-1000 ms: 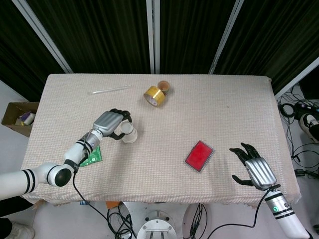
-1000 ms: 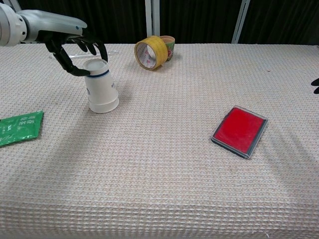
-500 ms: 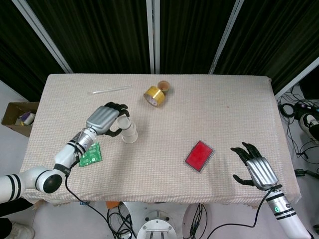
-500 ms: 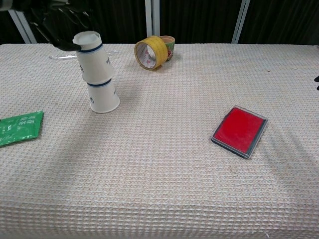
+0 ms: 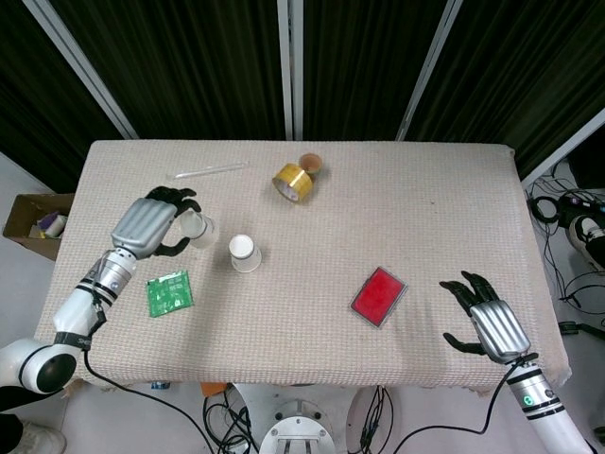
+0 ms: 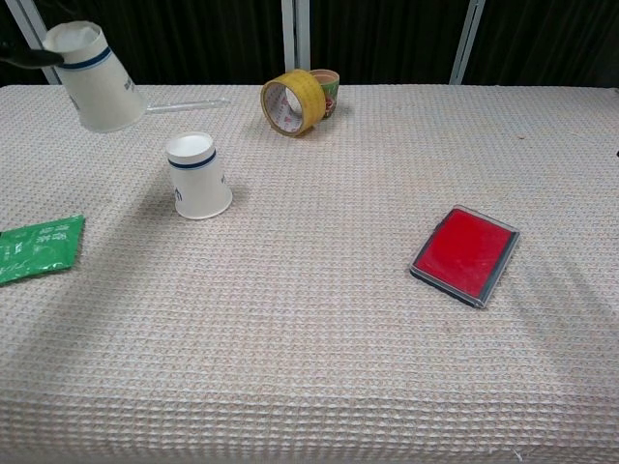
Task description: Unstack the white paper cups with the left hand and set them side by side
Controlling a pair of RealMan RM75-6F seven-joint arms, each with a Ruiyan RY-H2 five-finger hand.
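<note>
One white paper cup point(image 5: 245, 253) point(image 6: 198, 176) with a blue band stands upside down on the table, left of centre. A second white cup point(image 5: 198, 227) point(image 6: 92, 77) hangs tilted in the air to its left, base up, held by my left hand point(image 5: 151, 223). In the chest view only a fingertip of that hand shows at the left edge beside the lifted cup. My right hand point(image 5: 487, 322) hovers at the table's front right corner with its fingers spread and nothing in it.
A green packet point(image 5: 170, 292) point(image 6: 39, 247) lies below the left hand. A yellow tape roll point(image 5: 292, 182) point(image 6: 291, 102) and a small patterned cup point(image 6: 327, 89) sit at the back. A clear rod point(image 5: 206, 170) lies back left. A red case point(image 5: 379, 296) point(image 6: 465, 254) lies right of centre.
My left hand has lifted the upper cup off the stack and carried it left and up. The lower cup stays standing where it was. The right hand has barely moved.
</note>
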